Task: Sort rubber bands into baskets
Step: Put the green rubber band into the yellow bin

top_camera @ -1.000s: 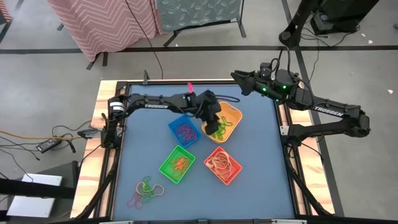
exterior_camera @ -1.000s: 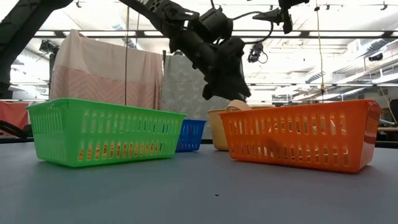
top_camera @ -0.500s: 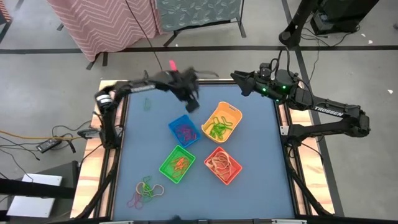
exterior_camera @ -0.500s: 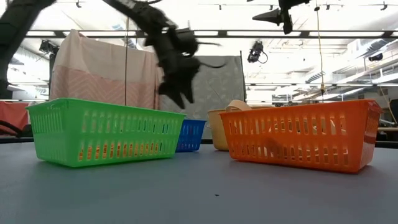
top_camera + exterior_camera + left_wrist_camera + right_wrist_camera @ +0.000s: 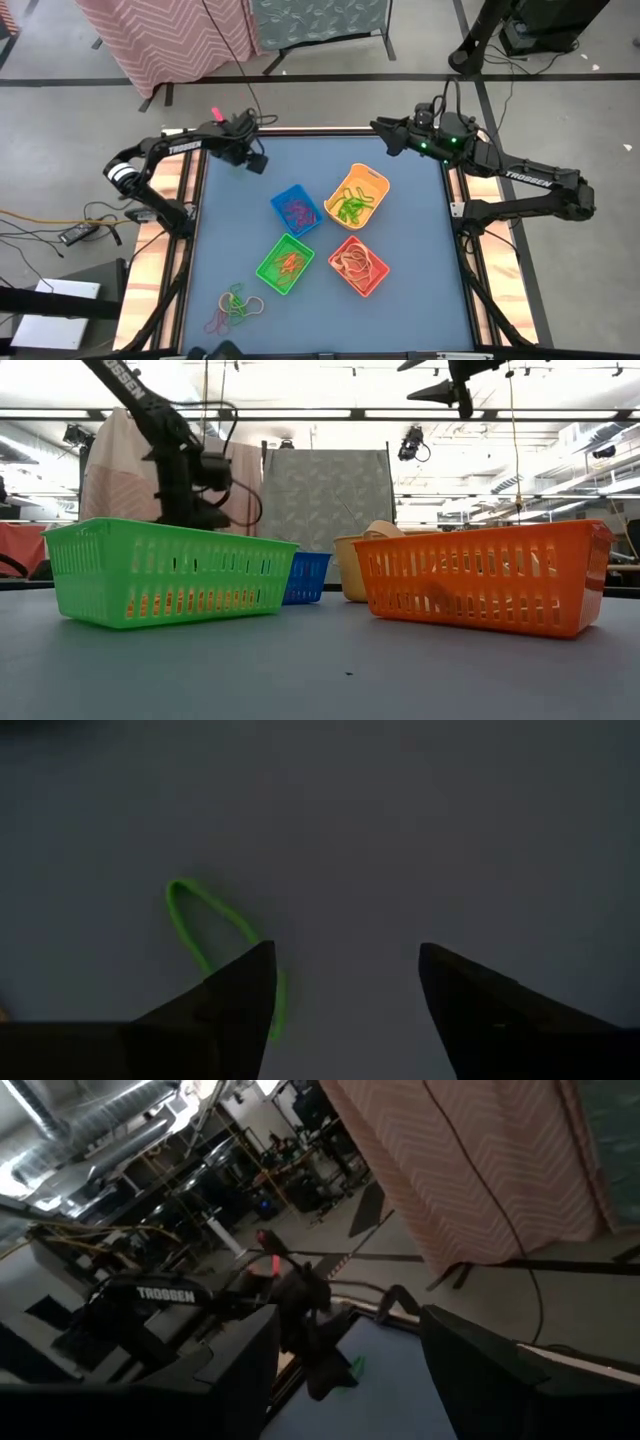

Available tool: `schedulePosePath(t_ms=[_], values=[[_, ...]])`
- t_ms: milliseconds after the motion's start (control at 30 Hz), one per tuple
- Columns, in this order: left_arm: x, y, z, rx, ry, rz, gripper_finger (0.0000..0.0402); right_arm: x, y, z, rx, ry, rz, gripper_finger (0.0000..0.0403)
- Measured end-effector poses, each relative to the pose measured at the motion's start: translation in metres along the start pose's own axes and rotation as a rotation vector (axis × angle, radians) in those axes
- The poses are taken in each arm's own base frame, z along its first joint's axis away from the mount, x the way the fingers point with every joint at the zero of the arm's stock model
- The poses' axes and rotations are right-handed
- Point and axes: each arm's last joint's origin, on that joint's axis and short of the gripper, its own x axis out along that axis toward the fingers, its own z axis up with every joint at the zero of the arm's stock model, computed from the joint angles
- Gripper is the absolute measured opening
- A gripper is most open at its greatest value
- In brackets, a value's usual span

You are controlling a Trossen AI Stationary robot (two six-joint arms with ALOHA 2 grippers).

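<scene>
I have the left hand (image 5: 255,163) low at the far left corner of the blue counter (image 5: 420,300), fingers apart and empty. Through its wrist camera a single green band (image 5: 210,935) lies flat on the mat just under the tips. The right hand (image 5: 380,126) waits over the far edge, fingers apart too, holding nothing.

The four baskets cluster mid-counter: blue (image 5: 296,210), yellow (image 5: 358,196), green (image 5: 285,263), orange (image 5: 357,265), each with bands inside. A loose heap of rubber bands (image 5: 235,307) sits near the front left.

Beyond the counter I see grey floor, a pink zigzag cloth (image 5: 170,35) draped over a frame, and a grey patterned panel (image 5: 325,495).
</scene>
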Motion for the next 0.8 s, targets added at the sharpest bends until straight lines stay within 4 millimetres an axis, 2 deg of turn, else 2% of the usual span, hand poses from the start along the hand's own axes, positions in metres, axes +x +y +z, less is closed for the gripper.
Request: schedulePosePath(t_ms=[233,533,667,800], values=[[0.017,0.011,0.000,-0.049,0.056,0.060,0.0241,0.001,-0.002,0.002,0.001,-0.010,-0.012,0.0252],[0.037,0.012,-0.004,-0.031,0.188,0.054,0.0192,0.001,-0.002,0.002,0.001,-0.011,-0.013,0.0252],[0.044,0.012,-0.005,0.013,0.230,0.034,0.0162,0.001,-0.002,0.002,0.003,-0.012,-0.013,0.0252],[0.042,0.009,-0.006,0.062,0.229,0.017,0.0098,0.001,-0.002,0.002,0.008,-0.011,-0.012,0.0252]])
